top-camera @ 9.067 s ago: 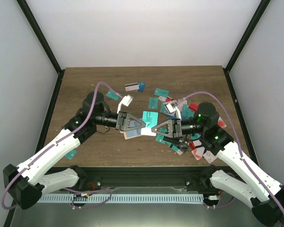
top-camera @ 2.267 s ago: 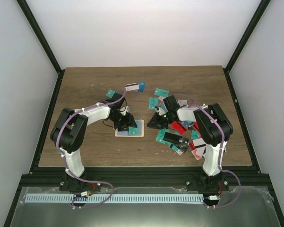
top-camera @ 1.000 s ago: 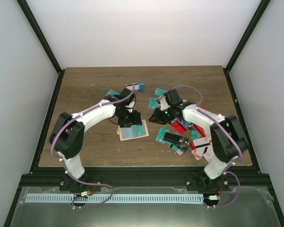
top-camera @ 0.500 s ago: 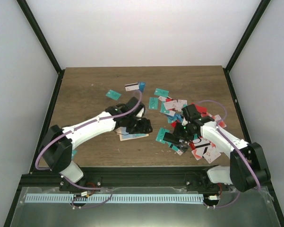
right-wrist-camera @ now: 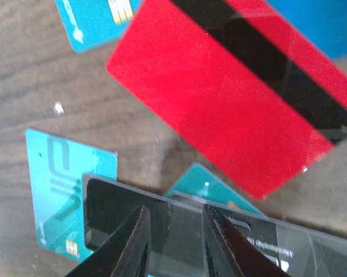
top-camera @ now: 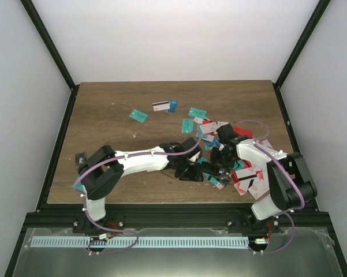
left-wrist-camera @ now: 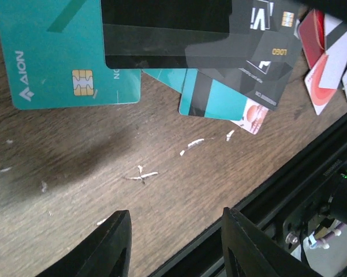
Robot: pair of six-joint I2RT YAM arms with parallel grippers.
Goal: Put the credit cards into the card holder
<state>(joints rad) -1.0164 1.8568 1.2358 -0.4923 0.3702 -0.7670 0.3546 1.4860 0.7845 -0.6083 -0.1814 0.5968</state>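
Credit cards (top-camera: 238, 168) in teal, red, white and black lie heaped at the table's right front. My left gripper (top-camera: 191, 172) reaches across to the heap's left edge. In the left wrist view its jaws (left-wrist-camera: 176, 212) stand open over bare wood, holding nothing, with a teal chip card (left-wrist-camera: 58, 57) and a black card (left-wrist-camera: 179, 29) just ahead. My right gripper (top-camera: 218, 157) hangs over the heap. Its jaws (right-wrist-camera: 176, 209) are narrowly open above a black card (right-wrist-camera: 127, 219), beside a red striped card (right-wrist-camera: 231, 109). The card holder does not show in any view.
Loose cards lie farther back: a teal one (top-camera: 138, 115), a white striped one (top-camera: 160, 106) and another teal one (top-camera: 197, 112). The table's black front rail (left-wrist-camera: 312, 173) runs close to my left fingers. Both arms crowd the right front of the table.
My left arm has swept right and forward, from the spot where the card holder lay to the card heap, and its jaws have widened a little. The right gripper has come down low over the heap.
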